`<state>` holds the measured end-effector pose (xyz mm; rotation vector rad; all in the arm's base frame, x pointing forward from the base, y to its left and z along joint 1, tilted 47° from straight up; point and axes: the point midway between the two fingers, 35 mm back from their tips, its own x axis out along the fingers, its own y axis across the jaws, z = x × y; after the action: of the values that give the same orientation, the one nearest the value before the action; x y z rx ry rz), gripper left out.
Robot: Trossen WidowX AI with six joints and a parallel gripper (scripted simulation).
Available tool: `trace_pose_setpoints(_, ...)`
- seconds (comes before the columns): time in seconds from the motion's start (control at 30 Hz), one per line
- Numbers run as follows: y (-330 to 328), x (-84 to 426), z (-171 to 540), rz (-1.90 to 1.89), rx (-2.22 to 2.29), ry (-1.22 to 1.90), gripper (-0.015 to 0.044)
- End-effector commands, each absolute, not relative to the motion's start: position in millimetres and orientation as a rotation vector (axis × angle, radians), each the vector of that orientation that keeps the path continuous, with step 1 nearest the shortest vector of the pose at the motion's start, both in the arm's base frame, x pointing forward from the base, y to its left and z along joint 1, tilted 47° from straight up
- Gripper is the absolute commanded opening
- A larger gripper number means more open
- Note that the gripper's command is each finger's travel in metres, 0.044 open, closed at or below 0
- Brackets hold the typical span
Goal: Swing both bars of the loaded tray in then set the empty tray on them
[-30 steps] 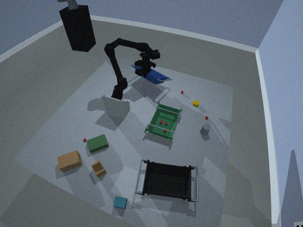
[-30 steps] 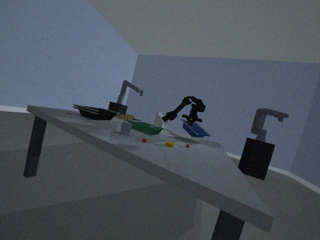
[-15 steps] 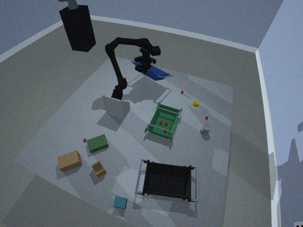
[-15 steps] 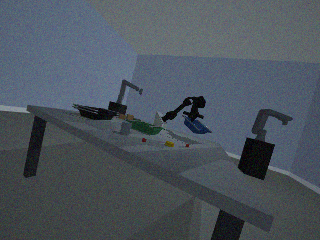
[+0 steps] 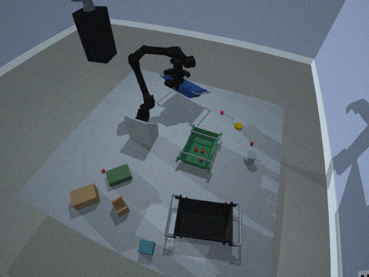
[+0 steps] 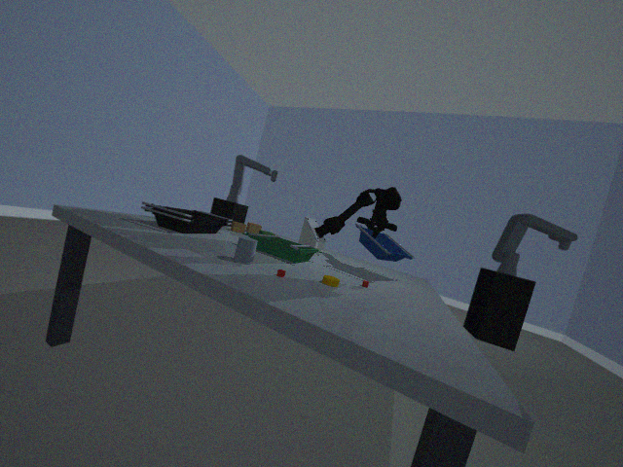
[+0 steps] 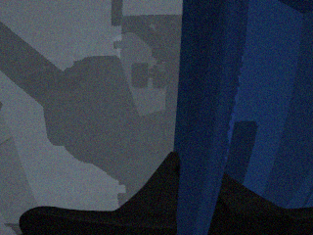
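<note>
The loaded green tray (image 5: 204,142) (image 6: 274,248) stands mid-table with small red blocks (image 5: 195,149) (image 5: 202,150) (image 5: 200,159) inside. Its two wire bars (image 5: 205,134) (image 5: 195,156) lie across its top, one near each end. My gripper (image 5: 177,88) (image 6: 376,234) (image 7: 182,160) is shut on a long side wall of the empty blue tray (image 5: 190,89) (image 6: 384,246) (image 7: 274,73). The blue tray hangs tilted in the air beyond the green tray, with its shadow on the table below. The wrist view shows the wall between both fingertips.
A large black tray (image 5: 205,226) (image 6: 175,221) has its bars out. A grey cylinder (image 5: 251,157) (image 6: 245,250), a yellow disc (image 5: 238,126) (image 6: 330,280) and loose red blocks lie around the green tray. A green block (image 5: 119,175), an orange block (image 5: 85,197), a small open box (image 5: 120,206) and a teal block (image 5: 146,247) stand farther off.
</note>
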<state>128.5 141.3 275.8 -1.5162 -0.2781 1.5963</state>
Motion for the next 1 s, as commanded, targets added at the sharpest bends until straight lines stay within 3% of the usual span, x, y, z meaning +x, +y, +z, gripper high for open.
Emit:
trace_pose_setpoints(0.0,142,128,280,1.589,-1.518,-0.299,0.0000)
trace_pose_setpoints(0.97,105,218,249,1.563,-1.335,0.054,0.0000)
